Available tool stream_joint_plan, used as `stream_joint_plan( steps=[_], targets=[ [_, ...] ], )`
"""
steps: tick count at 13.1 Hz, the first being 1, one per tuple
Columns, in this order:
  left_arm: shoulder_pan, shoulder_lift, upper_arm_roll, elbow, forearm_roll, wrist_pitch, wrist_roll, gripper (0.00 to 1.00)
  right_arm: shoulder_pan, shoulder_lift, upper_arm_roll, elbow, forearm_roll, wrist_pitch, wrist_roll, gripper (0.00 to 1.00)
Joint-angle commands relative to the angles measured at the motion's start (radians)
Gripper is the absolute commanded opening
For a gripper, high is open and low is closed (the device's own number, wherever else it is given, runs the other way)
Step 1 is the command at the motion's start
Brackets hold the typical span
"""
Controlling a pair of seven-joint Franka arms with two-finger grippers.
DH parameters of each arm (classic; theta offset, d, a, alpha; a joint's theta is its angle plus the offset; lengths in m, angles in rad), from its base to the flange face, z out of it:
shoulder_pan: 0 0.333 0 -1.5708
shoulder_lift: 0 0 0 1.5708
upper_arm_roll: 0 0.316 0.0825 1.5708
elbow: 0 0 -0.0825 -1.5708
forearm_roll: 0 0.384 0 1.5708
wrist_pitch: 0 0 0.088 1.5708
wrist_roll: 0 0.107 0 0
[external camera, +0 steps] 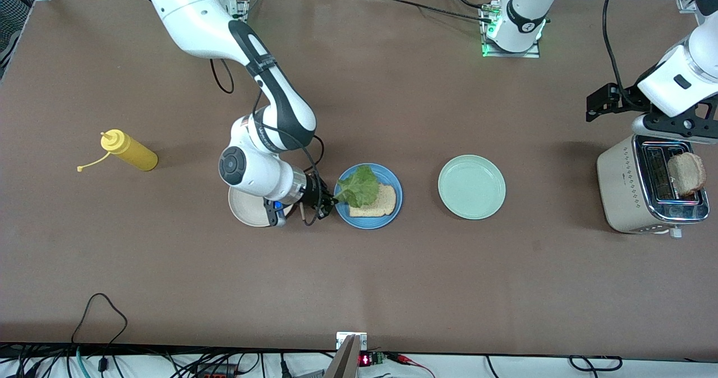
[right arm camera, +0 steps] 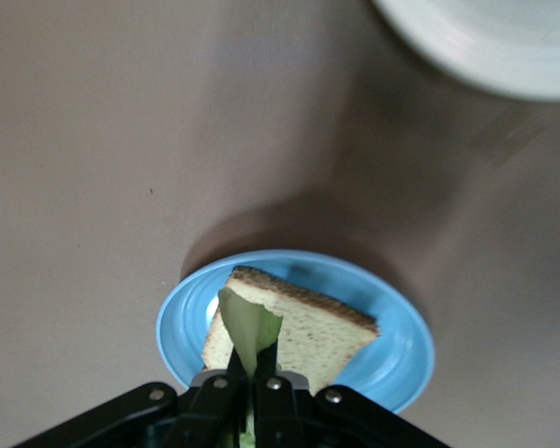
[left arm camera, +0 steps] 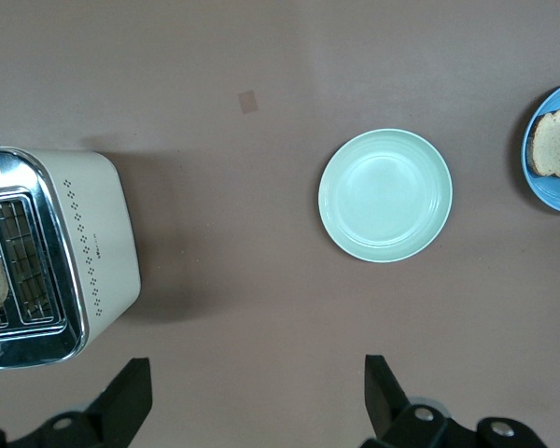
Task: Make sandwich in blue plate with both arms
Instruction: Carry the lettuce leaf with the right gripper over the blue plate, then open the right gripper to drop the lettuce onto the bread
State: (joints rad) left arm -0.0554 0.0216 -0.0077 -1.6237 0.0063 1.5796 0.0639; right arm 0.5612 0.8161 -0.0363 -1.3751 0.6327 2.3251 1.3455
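So the right claw [external camera: 328, 201] is clamped tight on the stem end of the lettuce leaf [external camera: 359, 186], right at the rim of the blue plate [external camera: 392, 212] on the side toward the right arm's end of the counter [external camera: 392, 288]. From the claw, the leaf spreads out over the plate and drapes across one slice of toast [external camera: 378, 203] that lies flat in it. In the right wrist view you can see the green leaf [right arm camera: 247, 327] pinched between the closed fingers [right arm camera: 226, 397], with the toast slice [right arm camera: 299, 331] and the blue plate [right arm camera: 401, 355] just past the fingertips.

A cream plate [external camera: 247, 210] sits under the right arm's wrist, just beside the blue one. A yellow squeeze bottle [external camera: 129, 151] lies on its side well apart, toward the right arm's end.

The left claw [left arm camera: 257, 397] hangs wide open with nothing in it, up over the counter by the toaster [external camera: 645, 193]. A second slice of bread [external camera: 685, 173] sticks up out of a toaster slot, just beside that claw. The mint-green plate [external camera: 472, 187] sits between the toaster and the blue plate; in the left wrist view it [left arm camera: 385, 194] is out ahead of the open fingers [left arm camera: 383, 387].
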Motion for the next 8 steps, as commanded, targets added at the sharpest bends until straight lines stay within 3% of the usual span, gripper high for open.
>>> stream_joint_plan(
  steps=[1, 4, 6, 7, 8],
  targets=[
    [-0.001, -0.020, -0.003, -0.008, -0.003, -0.006, -0.006, 1.00, 0.031, 0.072, -0.007, 0.070, 0.050, 0.046, 0.037, 0.00],
    [-0.001, -0.019, -0.003, -0.007, -0.003, -0.006, -0.006, 1.00, 0.061, 0.100, -0.008, 0.070, 0.070, 0.103, 0.037, 0.00],
    [-0.001, -0.019, -0.003, -0.007, -0.003, -0.007, -0.006, 1.00, 0.069, 0.107, -0.008, 0.071, 0.070, 0.115, 0.035, 0.09],
    [-0.001, -0.019, -0.003, -0.007, -0.005, -0.007, -0.006, 1.00, 0.069, 0.107, -0.008, 0.070, 0.070, 0.114, 0.037, 0.58],
    [-0.001, -0.019, -0.003, -0.007, -0.005, -0.007, -0.006, 1.00, 0.072, 0.106, -0.008, 0.070, 0.067, 0.114, 0.035, 0.71]
  ],
)
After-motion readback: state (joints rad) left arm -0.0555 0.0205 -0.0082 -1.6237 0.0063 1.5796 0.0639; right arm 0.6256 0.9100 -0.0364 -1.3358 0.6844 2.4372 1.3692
